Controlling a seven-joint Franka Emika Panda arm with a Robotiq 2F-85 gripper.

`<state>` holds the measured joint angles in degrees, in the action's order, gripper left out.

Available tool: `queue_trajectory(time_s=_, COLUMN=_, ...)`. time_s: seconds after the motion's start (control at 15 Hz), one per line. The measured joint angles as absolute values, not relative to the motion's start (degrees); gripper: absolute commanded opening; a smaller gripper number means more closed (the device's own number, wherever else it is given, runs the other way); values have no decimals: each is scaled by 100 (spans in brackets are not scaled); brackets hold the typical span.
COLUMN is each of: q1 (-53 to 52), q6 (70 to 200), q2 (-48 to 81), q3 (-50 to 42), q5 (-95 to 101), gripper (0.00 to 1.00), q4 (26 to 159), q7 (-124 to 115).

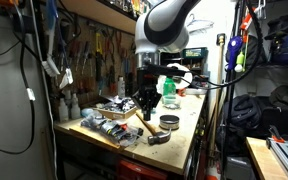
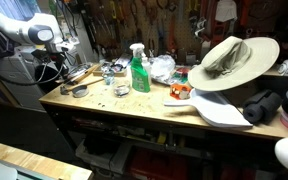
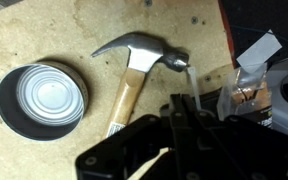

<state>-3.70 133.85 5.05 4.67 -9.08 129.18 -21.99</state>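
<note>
My gripper (image 3: pixel 180 112) hangs over the wooden workbench (image 3: pixel 74 30), its black fingers pressed together with something thin between them. In the wrist view a hammer (image 3: pixel 136 62) with a steel head and a pale wooden handle lies with its head beyond the fingertips and its handle towards the gripper. A round tin can (image 3: pixel 42 100) with an open top and a shiny bottom stands to the hammer's left. In both exterior views the gripper (image 1: pixel 147 101) (image 2: pixel 66 62) hovers a little above the hammer (image 1: pixel 134 116) (image 2: pixel 81 75), with the can (image 1: pixel 169 122) (image 2: pixel 79 90) close by.
A green spray bottle (image 2: pixel 139 70) (image 1: pixel 168 90) stands mid-bench. A wide-brimmed hat (image 2: pixel 232 60) lies on a white dustpan. Crumpled clear plastic (image 3: pixel 249 85) is beside the gripper. Tools hang on the back wall (image 2: pixel 154 25). Loose parts (image 1: pixel 104 125) clutter the bench end.
</note>
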Motion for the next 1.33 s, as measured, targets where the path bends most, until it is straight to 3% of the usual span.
queue_trajectory(time_s=0.8, q1=-376, q6=13199, q2=1374, q3=466, q5=-1219, gripper=2, q4=12021, q7=-1697)
queue_trajectory(time_s=0.87, q1=-376, q6=13160, q2=1418, q3=468, q5=-1262, gripper=20, q4=11976, q7=-1663)
queue_trajectory(time_s=1.0, q1=-376, q6=13075, q2=1489, q3=468, q5=-1324, gripper=31, q4=11889, q7=-1648)
queue_trajectory(time_s=1.33, q1=-377, q6=12966, q2=1550, q3=469, q5=-1484, gripper=67, q4=11794, q7=-1605)
